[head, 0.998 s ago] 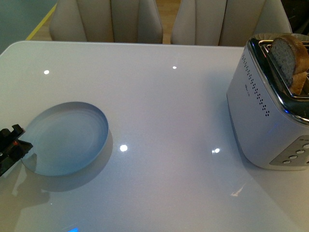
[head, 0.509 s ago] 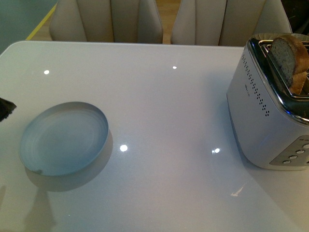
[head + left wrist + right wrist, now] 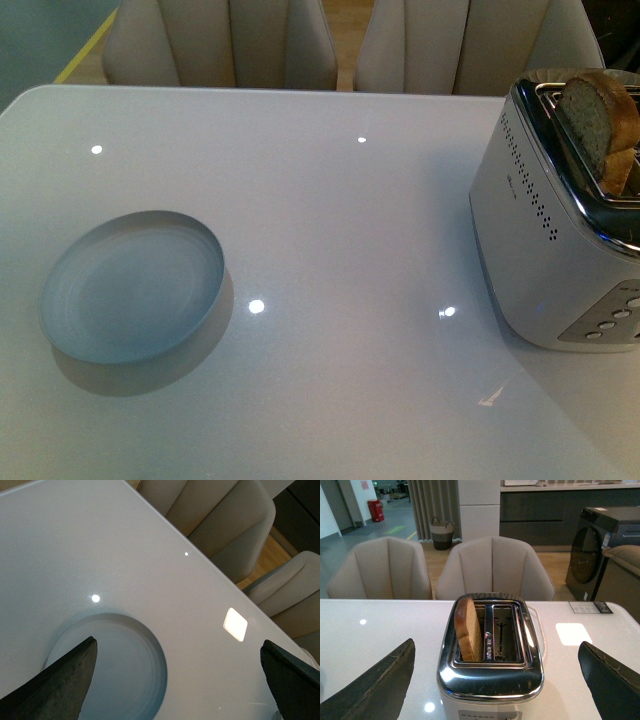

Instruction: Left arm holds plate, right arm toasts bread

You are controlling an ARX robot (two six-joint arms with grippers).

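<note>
Standing on edge in one slot of the toaster (image 3: 490,650), with the other slot bare: bread (image 3: 468,629), rounded top up, long axis vertical, faces parallel to the slot. Lying flat on the white table (image 3: 350,230), well apart from the toaster: plate (image 3: 132,286). Held back clear of the plate, spread wide and gripping nothing: left gripper (image 3: 177,680). Poised in front of the toaster, likewise spread and unloaded: right gripper (image 3: 495,680).

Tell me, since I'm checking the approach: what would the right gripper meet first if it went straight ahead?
Probably the shiny silver two-slot toaster, with the brown bread slice standing in one slot. It sits centred between the open right gripper fingers; depth is unclear.
</note>
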